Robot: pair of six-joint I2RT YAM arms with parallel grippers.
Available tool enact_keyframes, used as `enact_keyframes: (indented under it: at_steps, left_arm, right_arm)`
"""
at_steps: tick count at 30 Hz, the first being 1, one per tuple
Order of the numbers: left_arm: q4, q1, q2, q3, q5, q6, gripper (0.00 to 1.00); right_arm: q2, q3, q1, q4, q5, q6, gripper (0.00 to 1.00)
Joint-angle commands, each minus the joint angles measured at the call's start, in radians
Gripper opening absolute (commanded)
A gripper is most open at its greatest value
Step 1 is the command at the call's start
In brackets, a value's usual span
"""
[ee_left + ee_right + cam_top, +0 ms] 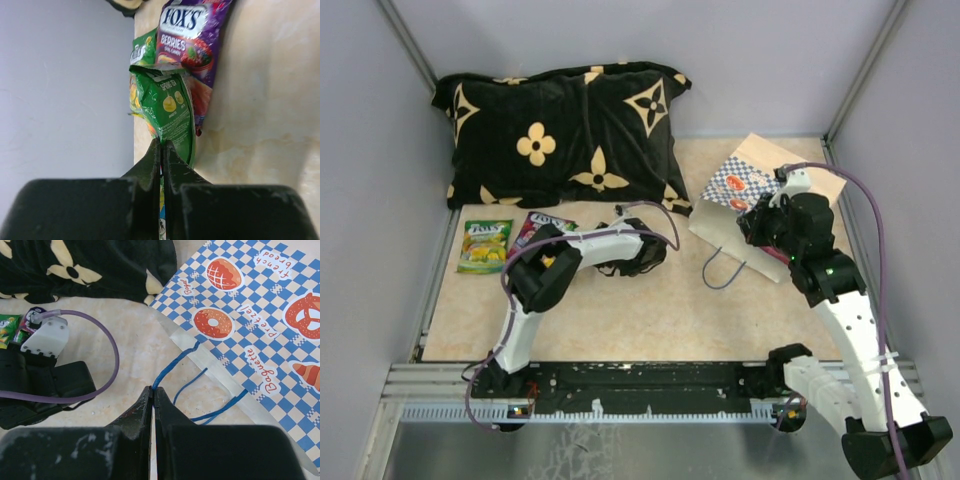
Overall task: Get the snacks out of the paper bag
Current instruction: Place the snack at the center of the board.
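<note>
Left jaws squeeze a green snack (pixel 170 107); right jaws pinch the blue cord (pixel 170 363) of the paper bag (pixel 260 305).
Both are closed tight. The snack hangs by one edge over a purple snack (pixel 192 35) near the left end of the cushion (pixel 560 130); the bag lies tipped by its right end. The thin cord may slip free and the bag flop down.
</note>
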Motion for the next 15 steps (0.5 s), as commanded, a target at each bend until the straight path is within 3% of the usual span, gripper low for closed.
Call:
enact_keyframes:
  at_steps: [1, 7, 15]
  left_arm:
    - [-0.031, -0.032, 0.04, 0.105, -0.044, 0.041, 0.0]
    - [-0.032, -0.104, 0.071, 0.217, -0.001, 0.08, 0.0]
    - [-0.032, -0.151, 0.215, 0.373, -0.058, 0.151, 0.0]
  right_arm:
    - [-0.02, -0.01, 0.01, 0.033, 0.011, -0.024, 0.0]
    - [-0.007, -0.036, 0.01, 0.061, 0.002, -0.02, 0.0]
    - [-0.005, -0.026, 0.009, 0.051, 0.003, -0.026, 0.0]
